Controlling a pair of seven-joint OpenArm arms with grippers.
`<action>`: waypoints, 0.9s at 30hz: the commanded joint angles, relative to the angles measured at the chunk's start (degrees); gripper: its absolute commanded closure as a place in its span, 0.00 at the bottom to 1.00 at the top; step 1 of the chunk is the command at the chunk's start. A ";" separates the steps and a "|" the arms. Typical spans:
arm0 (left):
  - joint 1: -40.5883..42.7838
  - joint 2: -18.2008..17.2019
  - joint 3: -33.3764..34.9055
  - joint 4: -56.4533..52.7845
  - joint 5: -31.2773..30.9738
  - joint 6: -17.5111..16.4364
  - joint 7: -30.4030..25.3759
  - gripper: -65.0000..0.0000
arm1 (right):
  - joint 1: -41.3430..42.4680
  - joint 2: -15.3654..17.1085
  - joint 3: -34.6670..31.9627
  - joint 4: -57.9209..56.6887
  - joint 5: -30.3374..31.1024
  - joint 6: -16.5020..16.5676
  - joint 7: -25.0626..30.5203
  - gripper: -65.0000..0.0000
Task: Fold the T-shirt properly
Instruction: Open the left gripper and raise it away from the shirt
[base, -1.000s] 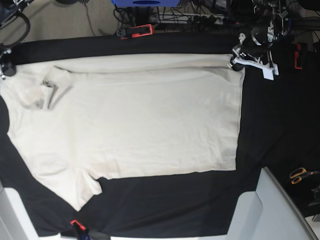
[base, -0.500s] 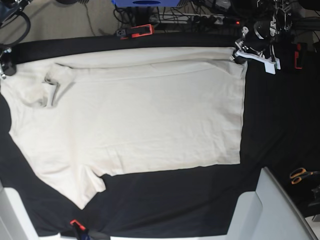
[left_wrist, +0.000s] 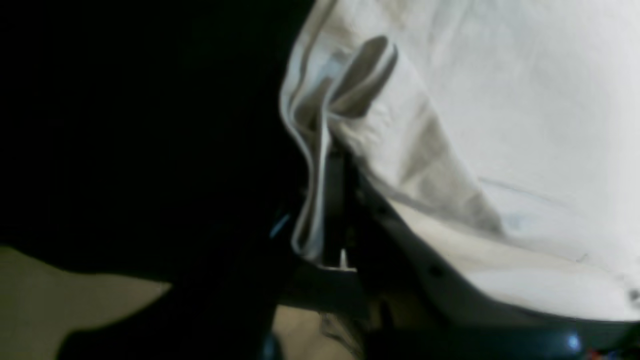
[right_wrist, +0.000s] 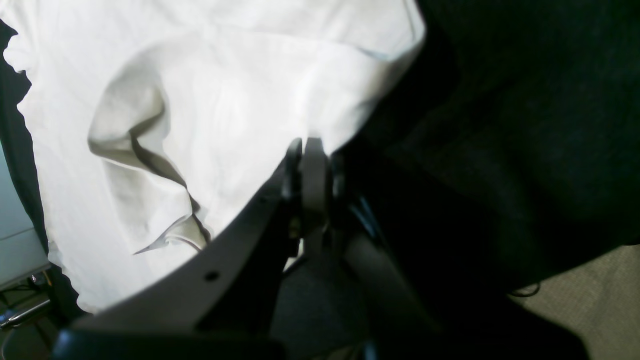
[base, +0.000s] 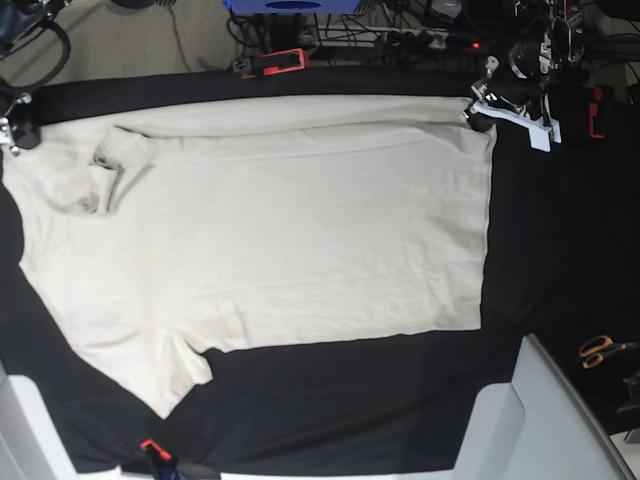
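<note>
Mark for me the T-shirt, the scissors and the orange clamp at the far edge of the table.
T-shirt (base: 290, 230): base view, middle of the flat body panel.
scissors (base: 600, 350): base view, the orange handles.
orange clamp (base: 282, 62): base view, its orange body on the black tablecloth's far edge.

L claw (base: 478, 108) sits at far edge of the surface, base view's upper right, jaws pinched tight w/ cream cloth edge between them. R claw (base: 12, 135) is at base view's far left edge, arm mostly out of shot; jaws closed, cloth nipped at the tips.
</note>
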 joint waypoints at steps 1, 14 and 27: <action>0.51 0.36 -0.55 -0.08 4.00 2.11 0.34 1.00 | 0.21 1.46 0.24 0.98 0.79 0.10 1.15 0.99; -0.28 2.65 -0.72 -0.08 9.10 2.11 0.34 1.00 | -1.02 0.32 0.77 1.24 0.88 -0.34 0.88 0.99; -0.10 2.56 -0.72 0.01 9.27 2.11 0.34 1.00 | -2.87 0.23 0.86 1.33 1.23 -0.34 -1.31 0.99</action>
